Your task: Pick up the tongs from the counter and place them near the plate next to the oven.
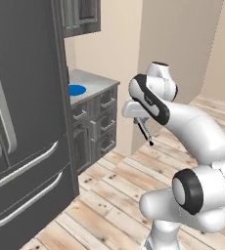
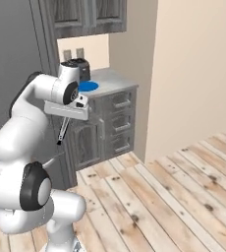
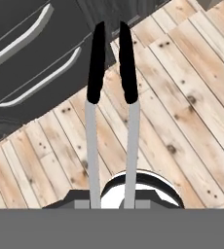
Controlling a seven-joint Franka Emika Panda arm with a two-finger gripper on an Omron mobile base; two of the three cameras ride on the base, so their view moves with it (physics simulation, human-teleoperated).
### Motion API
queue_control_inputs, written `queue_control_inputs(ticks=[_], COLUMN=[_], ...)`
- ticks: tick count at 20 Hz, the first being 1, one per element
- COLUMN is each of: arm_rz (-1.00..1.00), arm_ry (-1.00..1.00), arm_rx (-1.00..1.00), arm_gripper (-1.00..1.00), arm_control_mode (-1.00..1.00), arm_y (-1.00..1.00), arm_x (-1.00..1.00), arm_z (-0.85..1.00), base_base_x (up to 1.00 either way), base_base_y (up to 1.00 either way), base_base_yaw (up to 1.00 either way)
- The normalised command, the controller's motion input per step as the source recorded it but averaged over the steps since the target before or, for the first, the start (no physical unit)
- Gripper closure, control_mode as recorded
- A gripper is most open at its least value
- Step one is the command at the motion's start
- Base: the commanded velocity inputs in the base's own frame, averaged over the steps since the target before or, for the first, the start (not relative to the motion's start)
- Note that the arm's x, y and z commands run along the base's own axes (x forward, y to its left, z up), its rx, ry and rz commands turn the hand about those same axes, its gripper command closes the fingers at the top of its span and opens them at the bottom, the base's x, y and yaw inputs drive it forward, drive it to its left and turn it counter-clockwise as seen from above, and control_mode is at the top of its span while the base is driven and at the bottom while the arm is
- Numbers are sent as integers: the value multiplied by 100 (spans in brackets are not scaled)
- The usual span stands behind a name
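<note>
Kitchen: wood plank floor, beige walls; arm parked mid-room, well short of the worktop.
Fridge (image 1: pixel 21 136): dark, fills the left; hides whatever sits left of the counter.
Counter (image 1: pixel 97 84): far, pale stone over dark drawers (image 2: pixel 116 123); drop zone.
Plate (image 1: pixel 77 90): blue, on the counter's left part, beside the fridge edge; landmark for placement.
Gripper (image 1: pixel 140 118): raised over the floor, carrying height; fingers pinching the tongs.
Tongs (image 1: pixel 145 131): off the counter, hanging tilted down below the fingers; two arms with black tips (image 3: pixel 95 58) over the floor, kept clear for the transfer.
</note>
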Motion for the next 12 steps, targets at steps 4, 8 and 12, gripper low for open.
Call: queue_control_inputs(ticks=[4,8,12], arm_rz=[0,0,0], arm_ry=[0,0,0], arm_rx=[0,0,0], arm_gripper=[100,100,100], arm_control_mode=[100,100,100], arm_y=[0,0,0], arm_x=[0,0,0], arm_z=[0,0,0], base_base_x=[100,100,100], base_base_y=[-3,-7,-14], base_base_yaw=[2,10,18])
